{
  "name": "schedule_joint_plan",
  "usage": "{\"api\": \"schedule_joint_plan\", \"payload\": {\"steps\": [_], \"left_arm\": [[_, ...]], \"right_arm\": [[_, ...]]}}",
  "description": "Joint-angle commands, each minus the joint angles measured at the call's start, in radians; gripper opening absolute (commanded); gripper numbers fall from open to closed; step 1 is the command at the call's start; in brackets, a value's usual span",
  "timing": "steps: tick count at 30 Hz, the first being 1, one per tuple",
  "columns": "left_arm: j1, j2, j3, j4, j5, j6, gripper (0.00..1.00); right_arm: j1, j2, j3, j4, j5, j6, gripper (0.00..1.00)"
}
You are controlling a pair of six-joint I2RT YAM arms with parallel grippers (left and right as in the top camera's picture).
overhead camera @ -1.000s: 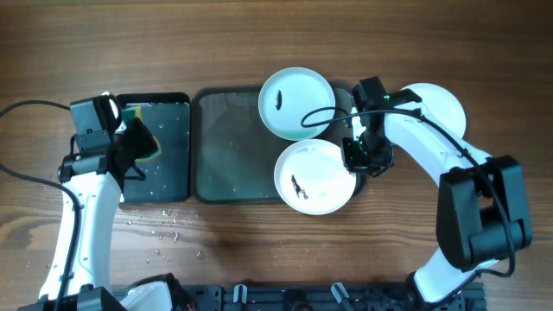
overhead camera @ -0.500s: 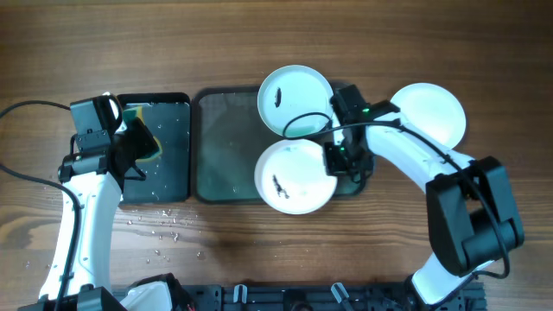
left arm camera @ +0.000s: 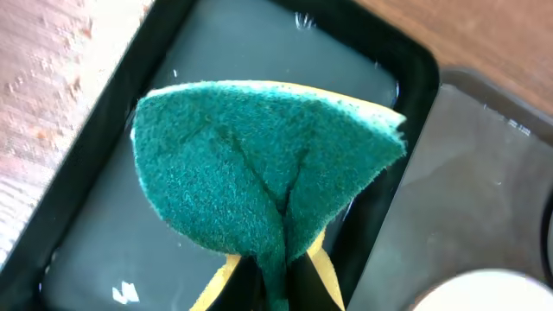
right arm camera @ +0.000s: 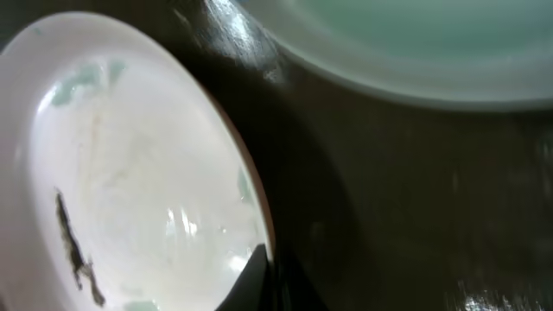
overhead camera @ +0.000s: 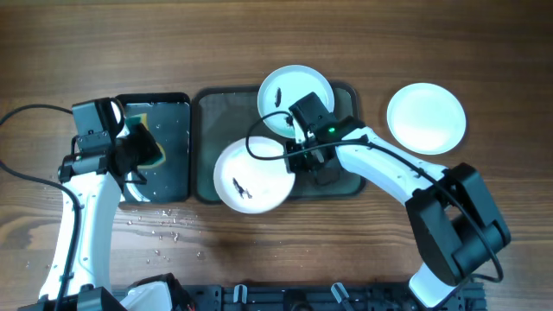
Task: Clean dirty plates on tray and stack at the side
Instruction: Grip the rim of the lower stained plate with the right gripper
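Dirty white plate (overhead camera: 251, 175): dark smudge inside. It sits over the near-left part of the tray (overhead camera: 220, 130), with its rim passing the tray's near edge. It may be lifted, but the view does not settle it.
Right gripper (overhead camera: 295, 159): fingers clamped on that plate's right rim.
Aqua plate (overhead camera: 296, 101): smudged, at the tray's far edge, just beside the right gripper.
Second white plate (overhead camera: 426, 118): on bare wood toward the bench's right edge, apart from the tray.
Left gripper (left arm camera: 275, 285): pinched together on a green-and-yellow sponge (left arm camera: 259, 173), above the black tray (overhead camera: 173, 177).
Black tray: wet, toward the left edge, just beside the tray.
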Motion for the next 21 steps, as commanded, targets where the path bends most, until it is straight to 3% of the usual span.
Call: {"api": "schedule_joint_plan", "payload": {"steps": [1, 21], "left_arm": [[0.004, 0.002, -0.001, -0.021, 0.058, 0.014, 0.04], [0.004, 0.002, -0.003, 0.005, 0.072, 0.010, 0.04]], "right_arm": [[0.003, -0.011, 0.001, 0.069, 0.049, 0.024, 0.04], [0.057, -0.011, 0.001, 0.188, 0.261, 0.016, 0.04]]}}
